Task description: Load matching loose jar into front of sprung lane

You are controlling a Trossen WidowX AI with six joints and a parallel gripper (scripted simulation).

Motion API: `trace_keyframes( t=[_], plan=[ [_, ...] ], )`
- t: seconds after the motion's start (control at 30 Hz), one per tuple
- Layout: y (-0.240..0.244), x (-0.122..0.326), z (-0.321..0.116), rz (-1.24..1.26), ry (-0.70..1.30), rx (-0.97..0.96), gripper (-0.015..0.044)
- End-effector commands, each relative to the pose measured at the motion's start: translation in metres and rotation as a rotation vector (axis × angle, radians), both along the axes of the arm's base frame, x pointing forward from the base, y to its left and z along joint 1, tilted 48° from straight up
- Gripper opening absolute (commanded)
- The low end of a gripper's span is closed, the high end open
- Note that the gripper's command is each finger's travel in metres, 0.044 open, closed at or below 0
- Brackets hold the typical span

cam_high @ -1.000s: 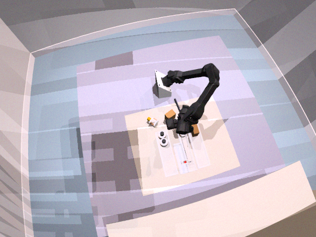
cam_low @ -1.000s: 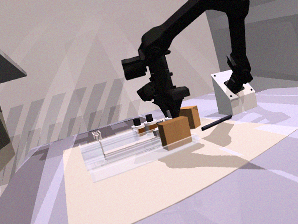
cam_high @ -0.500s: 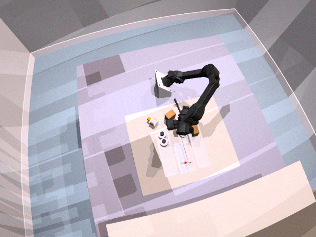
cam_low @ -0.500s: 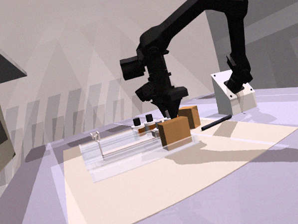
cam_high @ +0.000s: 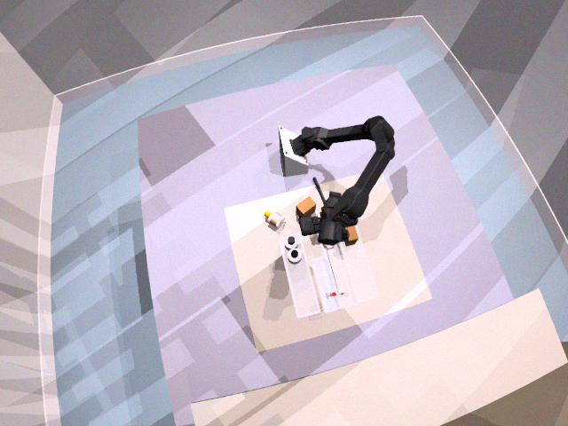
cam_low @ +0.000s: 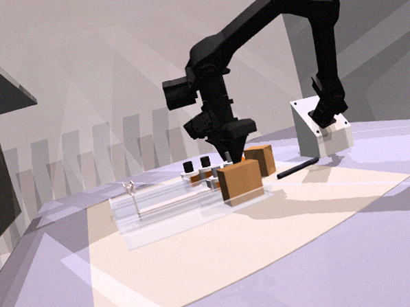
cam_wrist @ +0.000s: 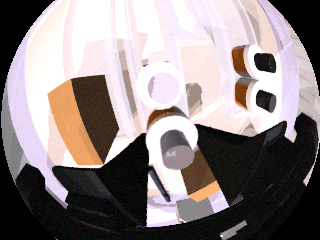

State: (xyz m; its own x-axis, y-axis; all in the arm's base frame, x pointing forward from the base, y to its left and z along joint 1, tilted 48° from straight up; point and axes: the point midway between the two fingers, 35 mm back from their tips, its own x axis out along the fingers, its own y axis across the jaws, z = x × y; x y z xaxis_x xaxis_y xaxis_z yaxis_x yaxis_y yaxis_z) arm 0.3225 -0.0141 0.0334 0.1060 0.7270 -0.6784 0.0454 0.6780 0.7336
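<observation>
Black wedge-fingered gripper, lower frame, clamped on white-shouldered brown jar with round grey cap, center; pale round-topped jar just above it. Two brown jars with black caps, upper right; orange-brown rectangular block, left; thin dark rod, lower center.
</observation>
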Motion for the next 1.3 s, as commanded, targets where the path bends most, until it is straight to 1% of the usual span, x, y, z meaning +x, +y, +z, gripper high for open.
trace_keyframes(
  t=[0.0, 1.27],
  plan=[
    [-0.0022, 0.0096, 0.0051, -0.006, -0.03, 0.001, 0.0],
    [-0.0014, 0.0156, 0.0051, -0.006, -0.03, 0.001, 0.0]
  ],
)
